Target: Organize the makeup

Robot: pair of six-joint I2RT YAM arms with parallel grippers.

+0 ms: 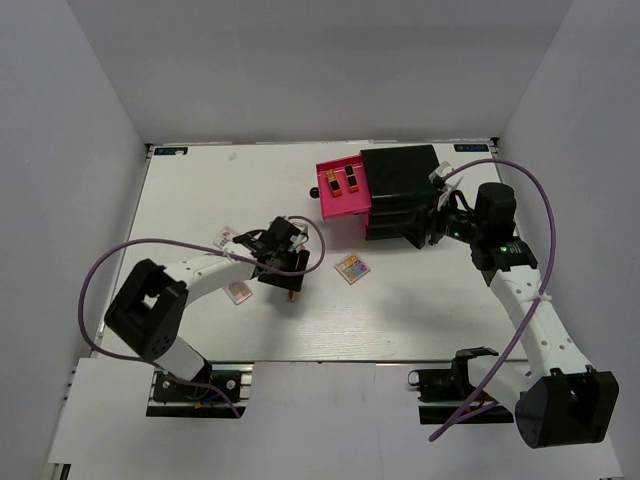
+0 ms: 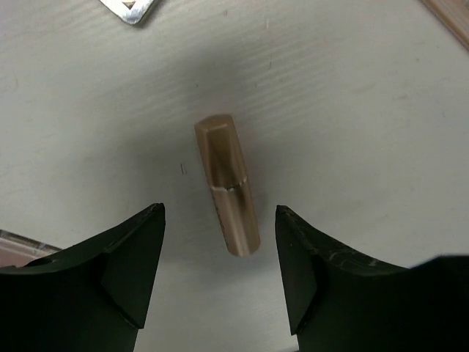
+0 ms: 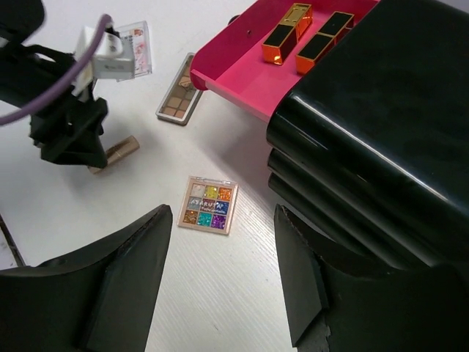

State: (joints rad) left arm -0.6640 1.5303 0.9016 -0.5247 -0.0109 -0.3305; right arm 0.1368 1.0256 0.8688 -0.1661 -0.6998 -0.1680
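Left wrist: faceted, glossy copper lipstick tube [image 2: 228, 188]

Between the left fingers [image 2: 124, 271], matt black plastic with faint scuffs, lies a tube [image 2: 229, 187] with a smooth, coppery metallic sheen. The table [image 2: 366, 110] beneath is matt white with a fine, wood-like grain. Ahead of the right fingers [image 3: 110, 293], also matt black plastic, the box [image 3: 381, 110] is glossy black plastic. Its drawer [image 3: 234, 81] is smooth pink plastic and holds shiny gold-metal lipsticks [image 3: 287, 33] [image 3: 322, 40]. The square palette [image 3: 207, 204] just ahead of the right fingertips glitters.
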